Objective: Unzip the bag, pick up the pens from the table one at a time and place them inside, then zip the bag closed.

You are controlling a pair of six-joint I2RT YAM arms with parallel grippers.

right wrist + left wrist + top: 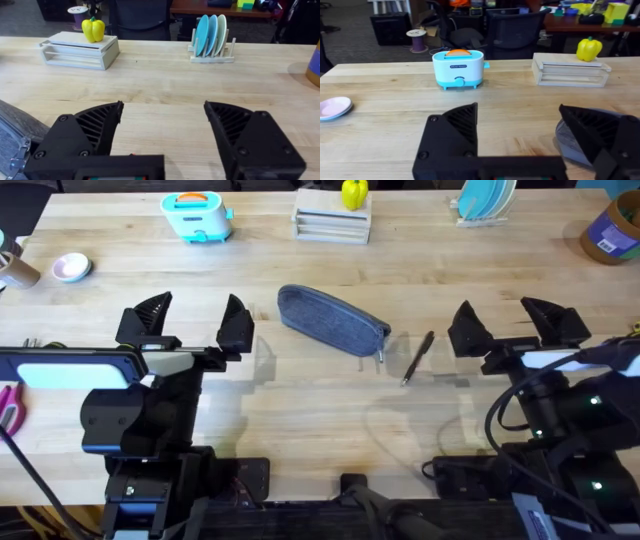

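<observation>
The blue-grey bag (331, 319) lies slantwise at the middle of the table (320, 270), zipped shut, with its metal pull (380, 355) at its near right end. A slim black pen (417, 358) lies just right of it. My left gripper (196, 325) stands open to the left of the bag, whose end (565, 140) shows behind one finger in the left wrist view. To the right of the pen my right gripper (516, 320) is open and empty. The bag's edge (15, 135) shows in the right wrist view.
A toy toaster (197, 216), a wooden rack (331, 223) with a yellow pepper (354, 193), and a plate rack (484, 202) line the far edge. A pink dish (71, 267) sits far left, pink-handled scissors (8, 406) at the left edge, a brown jar (611, 228) far right.
</observation>
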